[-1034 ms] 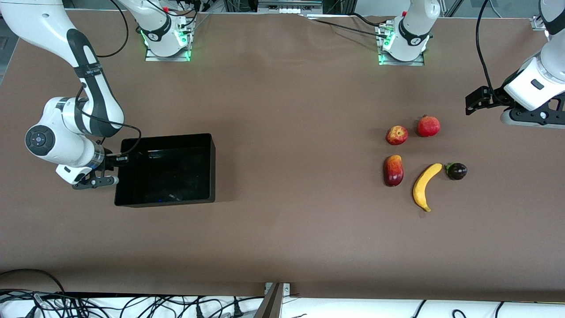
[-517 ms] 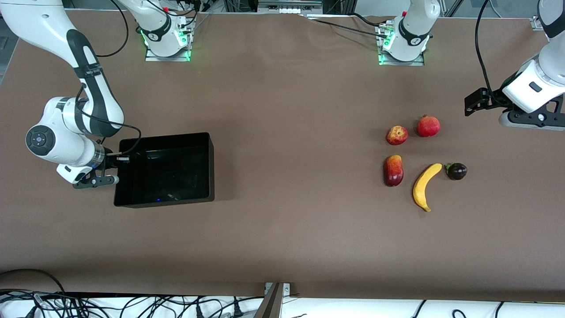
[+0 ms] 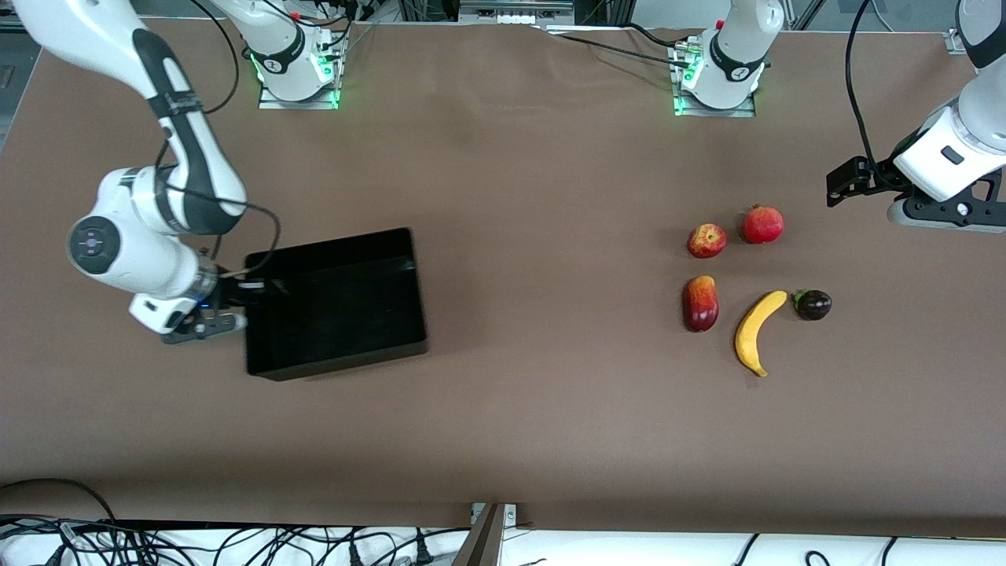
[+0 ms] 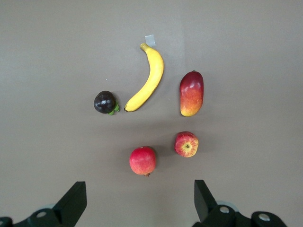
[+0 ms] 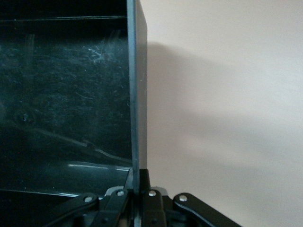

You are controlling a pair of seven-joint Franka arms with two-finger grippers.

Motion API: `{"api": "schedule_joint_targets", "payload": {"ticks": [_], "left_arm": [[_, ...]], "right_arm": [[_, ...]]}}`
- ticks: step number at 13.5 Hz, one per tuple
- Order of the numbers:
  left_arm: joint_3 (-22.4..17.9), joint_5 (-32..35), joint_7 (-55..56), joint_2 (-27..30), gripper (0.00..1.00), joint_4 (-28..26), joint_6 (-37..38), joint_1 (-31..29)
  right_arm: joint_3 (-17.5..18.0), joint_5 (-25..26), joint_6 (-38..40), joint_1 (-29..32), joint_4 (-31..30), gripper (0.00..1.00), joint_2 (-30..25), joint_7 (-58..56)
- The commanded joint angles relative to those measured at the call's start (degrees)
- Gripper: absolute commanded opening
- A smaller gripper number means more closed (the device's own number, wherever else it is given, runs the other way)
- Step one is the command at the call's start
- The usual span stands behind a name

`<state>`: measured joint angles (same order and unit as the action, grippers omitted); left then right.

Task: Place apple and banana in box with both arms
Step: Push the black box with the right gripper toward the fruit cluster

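Observation:
The black box (image 3: pixel 338 358) stands toward the right arm's end of the table, slightly turned. My right gripper (image 3: pixel 245 289) is shut on the box's end wall (image 5: pixel 135 94); in the right wrist view the right gripper (image 5: pixel 137 182) has one finger on each side of that wall. The apple (image 3: pixel 706 240) and the banana (image 3: pixel 756 332) lie toward the left arm's end, the banana nearer the front camera. My left gripper (image 3: pixel 939 214) hangs open and empty over bare table beside the fruits. The left wrist view shows the left gripper (image 4: pixel 140 203), the apple (image 4: pixel 186 144) and the banana (image 4: pixel 147 80).
A red pomegranate (image 3: pixel 763 225) lies beside the apple. A dark-red mango-like fruit (image 3: pixel 700 303) and a small dark purple fruit (image 3: pixel 813 304) flank the banana. Both arm bases (image 3: pixel 295 71) stand at the table's back edge. Cables run along the front edge.
The right gripper has dragged the box toward the middle of the table and the box has turned slightly. The left arm has hardly moved. The fruits have not moved.

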<state>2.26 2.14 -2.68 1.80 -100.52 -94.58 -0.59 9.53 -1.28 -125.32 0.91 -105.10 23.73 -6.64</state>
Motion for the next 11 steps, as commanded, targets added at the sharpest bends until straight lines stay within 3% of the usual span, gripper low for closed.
{"api": "schedule_joint_targets", "payload": {"ticks": [1, 5, 11], "left_arm": [[0.38, 1.02, -0.22, -1.18, 1.0, 1.74, 0.8, -0.2], [0.46, 1.02, -0.39, -3.28, 1.0, 1.74, 0.97, 0.15], [0.64, 1.02, -1.36, -7.68, 1.0, 0.94, 2.29, 0.59]], "right_arm": [[0.84, -1.8, 2.8, -7.73, 3.06, 0.0, -0.35, 10.11], [0.84, -1.89, 2.98, -22.85, 12.62, 0.0, 7.45, 30.51], [0.67, -1.71, 2.1, -35.44, 24.76, 0.0, 17.92, 45.73]]}}
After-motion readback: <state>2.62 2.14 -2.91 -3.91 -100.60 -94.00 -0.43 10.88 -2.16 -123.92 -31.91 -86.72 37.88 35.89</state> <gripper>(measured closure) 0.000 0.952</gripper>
